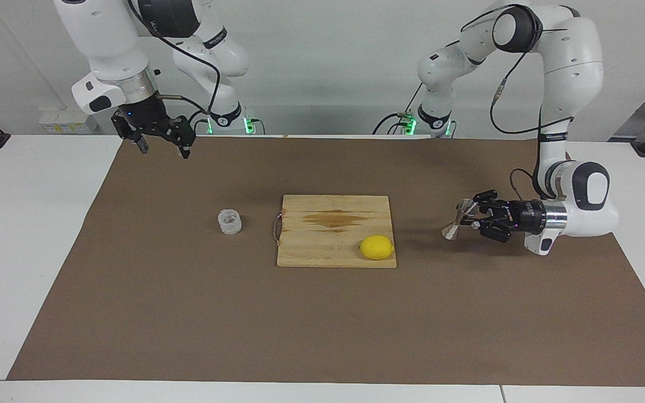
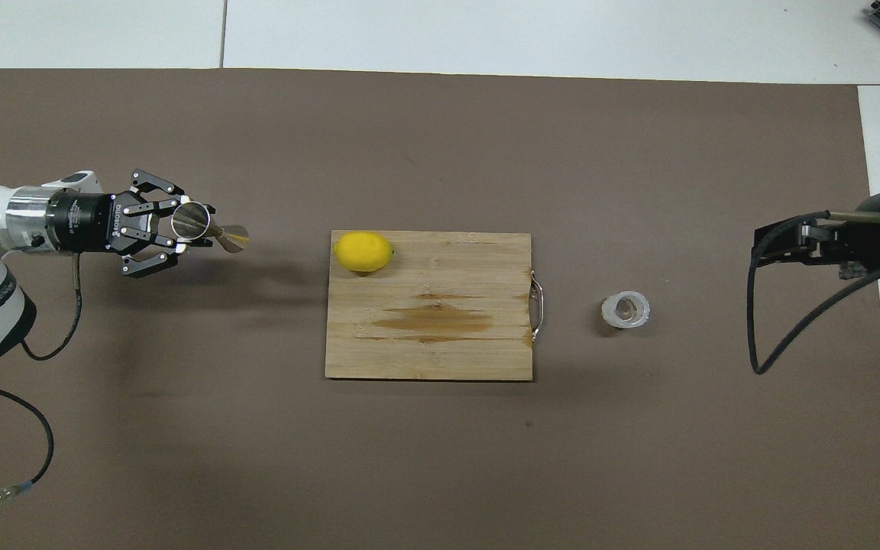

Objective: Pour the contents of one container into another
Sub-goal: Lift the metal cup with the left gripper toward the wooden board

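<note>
— Knobbly clear glass cup (image 1: pixel 229 221): we see it squat and upright on the brown mat (image 1: pixel 188 313), toward the right arm's end of the table, just beside the metal handle of the pale wooden cutting board (image 1: pixel 322 246) and apart from it.

— And we find the small silvery hourglass-shaped metal jigger (image 1: pixel 456 220) up in the air, pinched in the left gripper (image 1: pixel 471 216). Its fingers are pressed in on the upper cone, and the jigger hangs tilted over the mat toward the left arm's end of the table.

— From overhead we look straight into the jigger's (image 2: pixel 203 226) open mouth, with its other cone pointing toward the board (image 2: pixel 428 351). The left gripper (image 2: pixel 180 229) lies level, its wrist horizontal.

— We see the right gripper (image 1: pixel 161 144) waiting, high over the mat, at the right arm's end. Its two fingers stand spread apart, holding nothing.

— We also note the yellow lemon (image 1: pixel 377 247) resting on the board, at the corner toward the left arm's end and farther from the robots. A brown stain marks the board's middle.

— The cup (image 2: pixel 626 311) and the jigger are well apart, we agree, with the board between them.
</note>
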`<control>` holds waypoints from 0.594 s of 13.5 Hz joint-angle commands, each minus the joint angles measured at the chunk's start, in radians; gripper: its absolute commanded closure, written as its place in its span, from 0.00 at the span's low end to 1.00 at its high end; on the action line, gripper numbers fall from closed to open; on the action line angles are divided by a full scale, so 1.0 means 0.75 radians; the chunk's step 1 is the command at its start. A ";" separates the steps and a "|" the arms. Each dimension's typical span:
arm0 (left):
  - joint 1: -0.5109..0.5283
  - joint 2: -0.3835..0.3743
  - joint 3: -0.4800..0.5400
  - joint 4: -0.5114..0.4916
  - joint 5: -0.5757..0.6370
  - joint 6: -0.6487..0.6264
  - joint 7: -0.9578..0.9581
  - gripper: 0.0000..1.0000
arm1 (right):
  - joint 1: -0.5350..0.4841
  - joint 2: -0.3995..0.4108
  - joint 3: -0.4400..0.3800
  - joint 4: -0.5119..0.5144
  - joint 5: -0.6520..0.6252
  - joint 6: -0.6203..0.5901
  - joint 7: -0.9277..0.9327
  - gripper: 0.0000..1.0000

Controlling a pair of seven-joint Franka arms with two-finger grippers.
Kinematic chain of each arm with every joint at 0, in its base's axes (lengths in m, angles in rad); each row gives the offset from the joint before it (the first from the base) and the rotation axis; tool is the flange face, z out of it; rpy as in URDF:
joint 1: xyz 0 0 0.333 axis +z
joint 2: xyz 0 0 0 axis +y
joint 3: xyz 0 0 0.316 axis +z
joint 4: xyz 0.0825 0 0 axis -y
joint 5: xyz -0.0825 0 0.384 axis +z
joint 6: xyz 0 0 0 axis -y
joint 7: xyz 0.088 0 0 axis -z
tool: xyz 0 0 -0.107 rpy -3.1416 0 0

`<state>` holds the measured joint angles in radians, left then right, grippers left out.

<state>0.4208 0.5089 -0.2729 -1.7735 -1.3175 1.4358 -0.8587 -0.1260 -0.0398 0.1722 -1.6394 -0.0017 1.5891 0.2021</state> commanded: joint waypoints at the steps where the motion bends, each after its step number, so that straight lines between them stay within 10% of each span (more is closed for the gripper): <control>1: -0.115 -0.161 0.014 -0.159 -0.133 0.161 -0.043 1.00 | -0.018 -0.008 0.008 -0.007 0.031 -0.014 -0.020 0.00; 8: -0.364 -0.329 0.014 -0.337 -0.399 0.462 -0.041 1.00 | -0.020 -0.008 0.008 -0.007 0.031 -0.014 -0.020 0.00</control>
<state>0.1784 0.3243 -0.2783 -1.9562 -1.5528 1.7397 -0.8793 -0.1260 -0.0398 0.1722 -1.6394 -0.0017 1.5891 0.2021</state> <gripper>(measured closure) 0.586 0.000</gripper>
